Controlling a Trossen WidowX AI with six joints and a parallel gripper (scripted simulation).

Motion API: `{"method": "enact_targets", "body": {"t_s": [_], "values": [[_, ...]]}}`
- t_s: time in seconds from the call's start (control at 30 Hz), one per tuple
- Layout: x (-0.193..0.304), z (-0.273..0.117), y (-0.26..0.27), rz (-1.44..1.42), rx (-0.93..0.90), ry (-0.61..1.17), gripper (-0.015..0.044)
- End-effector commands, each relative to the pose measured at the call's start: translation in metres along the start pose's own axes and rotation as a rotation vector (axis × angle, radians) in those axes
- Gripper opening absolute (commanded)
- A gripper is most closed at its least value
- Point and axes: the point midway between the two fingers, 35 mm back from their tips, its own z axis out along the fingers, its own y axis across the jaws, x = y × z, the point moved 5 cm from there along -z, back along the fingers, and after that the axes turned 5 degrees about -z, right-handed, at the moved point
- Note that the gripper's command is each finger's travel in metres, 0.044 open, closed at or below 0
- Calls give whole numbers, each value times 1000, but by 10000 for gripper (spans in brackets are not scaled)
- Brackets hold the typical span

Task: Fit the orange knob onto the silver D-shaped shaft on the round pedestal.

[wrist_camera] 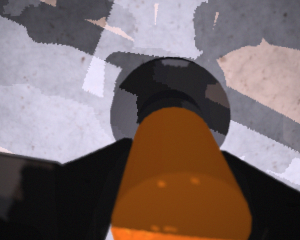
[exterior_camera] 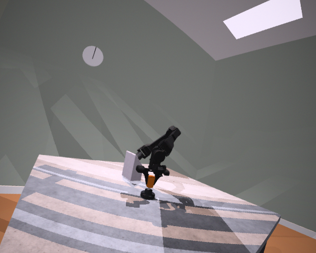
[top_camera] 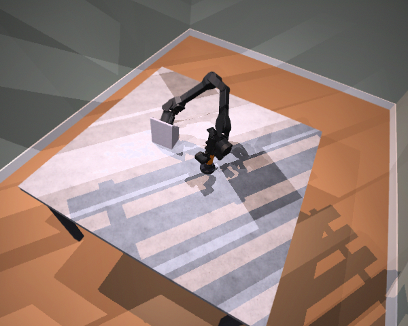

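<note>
The orange knob (top_camera: 210,159) (exterior_camera: 150,181) (wrist_camera: 177,150) is held nearly upright, leaning slightly in the exterior view. My gripper (top_camera: 210,159) (exterior_camera: 150,182) (wrist_camera: 173,153) is shut on it, a finger at each side. The black round pedestal (top_camera: 207,170) (exterior_camera: 147,195) (wrist_camera: 185,77) stands on the table right below the knob. In the exterior view the knob's lower end is just above the pedestal's raised centre, with a thin light gap between them. I cannot make out the silver shaft or its flat side. The knob's hole is underneath and hidden.
A pale upright block (top_camera: 164,133) (exterior_camera: 130,166) stands on the table (top_camera: 102,154) (exterior_camera: 71,229) in front of the arm's base, left of the gripper in the top and exterior views. Hard-edged shadows and light stripes cross the table top and pedestal.
</note>
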Motion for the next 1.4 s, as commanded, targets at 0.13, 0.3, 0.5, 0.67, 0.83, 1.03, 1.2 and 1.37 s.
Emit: {"method": "enact_targets", "body": {"t_s": [0.13, 0.3, 0.5, 0.67, 0.83, 1.03, 1.2, 1.37], "values": [[0, 0, 0, 11, 0, -6, 0], [3, -1, -1, 11, 0, -6, 0], [4, 3, 0, 11, 0, -5, 0], [3, 3, 0, 11, 0, -5, 0], [3, 3, 0, 11, 0, -5, 0], [1, -2, 0, 11, 0, -6, 0], [1, -3, 0, 135, 0, -6, 0], [-1, -3, -1, 220, 0, -6, 0]]}}
